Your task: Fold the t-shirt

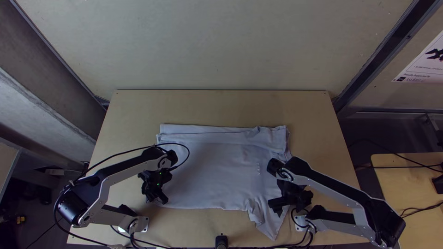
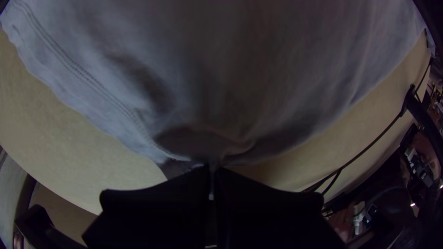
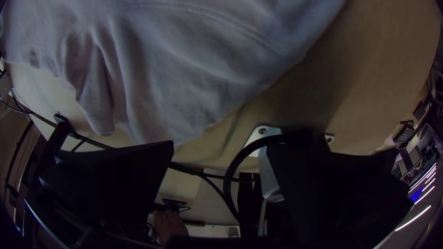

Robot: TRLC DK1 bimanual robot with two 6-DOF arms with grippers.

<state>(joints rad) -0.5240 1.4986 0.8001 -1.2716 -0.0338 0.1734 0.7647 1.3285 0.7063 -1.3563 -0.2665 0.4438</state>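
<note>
Pale t-shirt (image 1: 212, 170) lying spread across the top view's lower centre, upper edge folded over. Left gripper (image 2: 212, 168) clenches its lower-left corner; right gripper (image 3: 220, 145), lower right, is released. Likely preparing a lower-edge fold: next, pinch the loose cloth (image 1: 271, 223), lift 2 ends together.

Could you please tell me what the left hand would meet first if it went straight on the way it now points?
Most likely the tabletop, beneath the edge of the t-shirt that the left hand grips, though how much height remains below it is unclear.
</note>
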